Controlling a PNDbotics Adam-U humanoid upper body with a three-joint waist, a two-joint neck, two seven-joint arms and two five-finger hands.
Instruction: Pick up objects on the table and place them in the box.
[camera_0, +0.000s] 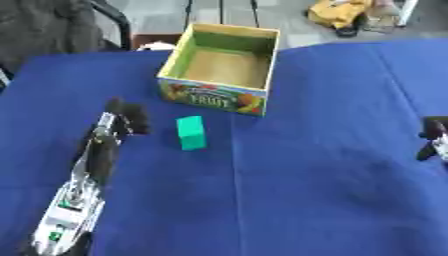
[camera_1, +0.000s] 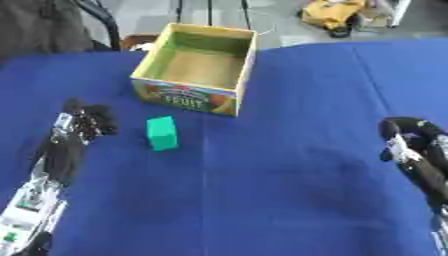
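Note:
A green block (camera_0: 191, 132) stands on the blue tablecloth (camera_0: 289, 190), just in front of the open cardboard fruit box (camera_0: 222, 68), which shows nothing inside. My left hand (camera_0: 128, 118) hovers a short way to the left of the block, fingers curled, holding nothing. My right hand (camera_1: 404, 136) rests at the right edge of the table, far from the block, fingers curled and holding nothing.
Beyond the table's far edge are a dark chair (camera_0: 52, 27) at the left and a yellow object (camera_0: 343, 12) on the floor at the right. Bare blue cloth stretches across the middle and front of the table.

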